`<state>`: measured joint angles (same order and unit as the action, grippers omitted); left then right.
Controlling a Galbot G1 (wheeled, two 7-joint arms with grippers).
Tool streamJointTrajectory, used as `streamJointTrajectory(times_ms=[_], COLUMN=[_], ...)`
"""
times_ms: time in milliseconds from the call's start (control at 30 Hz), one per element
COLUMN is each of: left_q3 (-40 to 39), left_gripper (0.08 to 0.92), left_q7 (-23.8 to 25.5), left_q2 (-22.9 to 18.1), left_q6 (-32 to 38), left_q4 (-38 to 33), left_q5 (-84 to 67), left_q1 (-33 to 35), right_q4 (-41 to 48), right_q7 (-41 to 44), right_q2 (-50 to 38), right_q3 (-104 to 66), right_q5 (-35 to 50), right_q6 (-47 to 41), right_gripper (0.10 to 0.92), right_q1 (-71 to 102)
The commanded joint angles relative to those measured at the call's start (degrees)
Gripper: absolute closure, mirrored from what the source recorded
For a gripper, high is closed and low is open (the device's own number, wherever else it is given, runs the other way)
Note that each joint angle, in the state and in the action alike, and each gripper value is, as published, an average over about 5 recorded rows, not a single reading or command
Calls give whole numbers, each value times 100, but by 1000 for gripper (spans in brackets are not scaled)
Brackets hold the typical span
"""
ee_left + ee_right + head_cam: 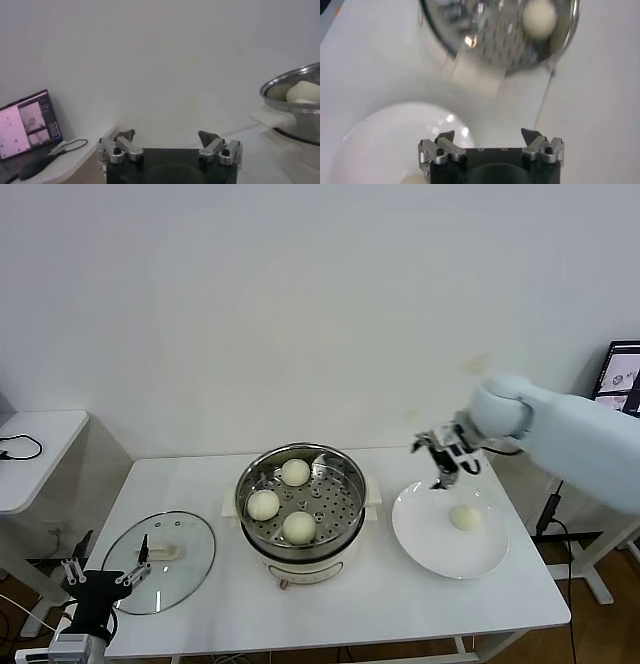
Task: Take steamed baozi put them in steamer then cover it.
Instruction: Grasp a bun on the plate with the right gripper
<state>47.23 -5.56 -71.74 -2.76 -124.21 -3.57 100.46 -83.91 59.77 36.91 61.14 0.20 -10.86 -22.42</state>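
You have three steamed baozi [283,502] in the steamer [300,509]; the fourth [464,517] waits on the white plate [430,549], at the steamer's three o'clock. Your right claw [441,459] hovers wide and empty over the plate's far rim. The cover [160,561] lies at nine o'clock beside the left claw [100,576], also wide. White surface [350,609], plain wall [300,304].

Three white baozi [283,501] lie on the perforated tray inside the steamer [300,512], a shiny steel pot on a cream base at the table's middle, uncovered. A fourth baozi [464,517] rests on a plate to the pot's right. The cover [159,560], clear glass with a cream handle, lies flat on the table left of the steamer.
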Motion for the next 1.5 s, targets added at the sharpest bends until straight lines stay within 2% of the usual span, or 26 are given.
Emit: streamJointTrajectory(times_ms=[33,333,833,1500], left_q3=[-6,97,177,193], left_gripper=[177,177,177,177], left_q7=[3,2,13,13], left_q2=[7,-39,-43,-58], left_q6=[-10,-10,-23,-21], left_q4=[-61,-159,-135,18], left_q5=[17,33,28,15], left_q1=[44,221,238,165], right_q4=[248,1162,2289,3024], right_q7=[126,58,-68,-81], right_q2=[-957,-497,571,1157], right_q3=[-1112,-2094,-2607,-2668], right_q5=[-788,-1500,-1743,-2119], right_q6=[-163,-11,265,362], right_gripper=[203,203,203,203], right_q1=[1476,2678,3063,2996])
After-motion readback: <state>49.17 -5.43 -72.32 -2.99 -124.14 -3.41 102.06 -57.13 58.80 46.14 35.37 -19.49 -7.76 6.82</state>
